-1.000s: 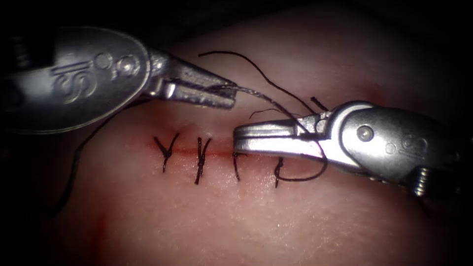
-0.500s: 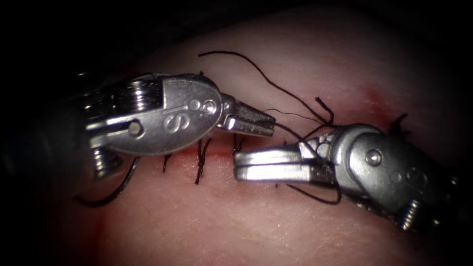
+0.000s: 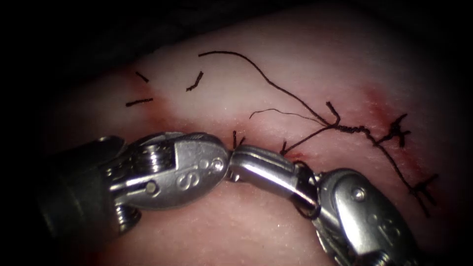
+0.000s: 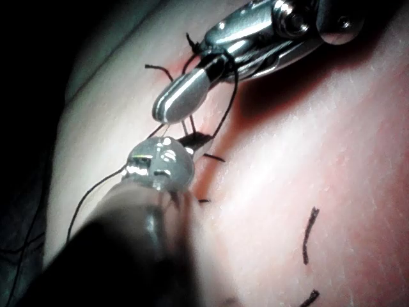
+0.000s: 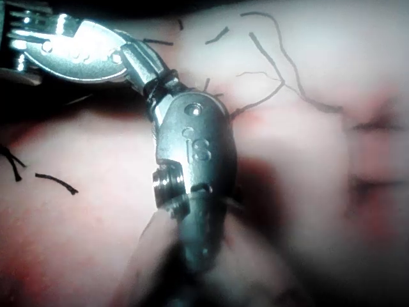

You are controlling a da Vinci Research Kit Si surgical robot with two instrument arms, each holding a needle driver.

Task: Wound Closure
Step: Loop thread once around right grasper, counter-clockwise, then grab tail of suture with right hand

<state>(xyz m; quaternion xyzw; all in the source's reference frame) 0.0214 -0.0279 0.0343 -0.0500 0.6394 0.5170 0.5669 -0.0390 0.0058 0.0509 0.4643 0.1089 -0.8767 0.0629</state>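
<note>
Your right claw lies pressed together low over the cut, its tip just beside your left claw. A turn of thread is looped around it near the hinge, and I cannot tell whether anything is pinched inside. What the left one holds I cannot tell either. Tied stitches sit on the tissue toward the right, and snipped thread ends lie at upper left. I judge most of the closure done, with this knot left to finish.

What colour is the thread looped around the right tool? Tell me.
Black, seen best in the endoscope view: the thread loops around the right tool.
</note>
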